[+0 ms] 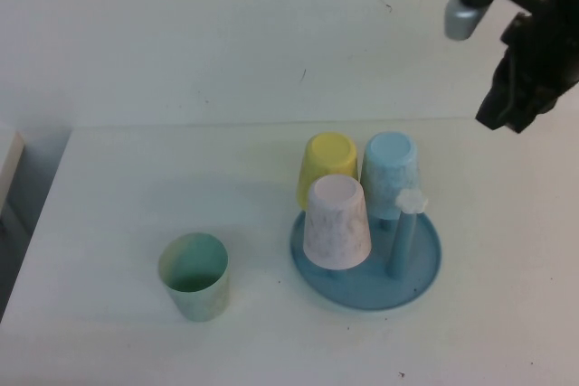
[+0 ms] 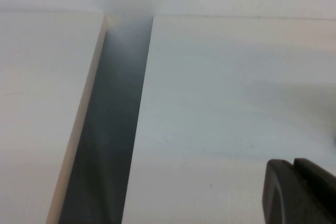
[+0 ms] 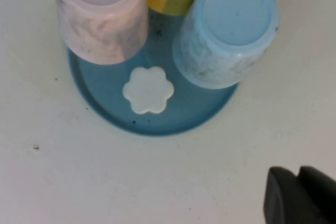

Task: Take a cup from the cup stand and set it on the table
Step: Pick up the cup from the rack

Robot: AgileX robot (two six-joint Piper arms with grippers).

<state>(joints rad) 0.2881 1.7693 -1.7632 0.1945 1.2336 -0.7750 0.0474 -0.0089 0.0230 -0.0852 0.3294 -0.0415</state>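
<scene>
Blue cup (image 1: 390, 172) sits upside down on the stand (image 1: 425, 270); green cup (image 1: 194, 276) upright, empty; right gripper (image 1: 508, 106) high above, left gripper (image 2: 302, 192) over the table (image 1: 109, 196), grip on either unclear.

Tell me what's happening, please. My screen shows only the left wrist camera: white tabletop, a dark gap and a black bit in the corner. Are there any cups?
Observer: Yes. In the high view three cups sit upside down on the cup stand: a yellow cup, a pinkish-white cup and the light blue cup.
Operator: Is any cup on the table itself?
Observer: One. A pale green cup stands upright on the table, left of the stand.
Operator: And the arms?
Observer: The right gripper hangs high, beyond the stand's right side. That black bit is your left gripper, which is outside the high view.
</scene>
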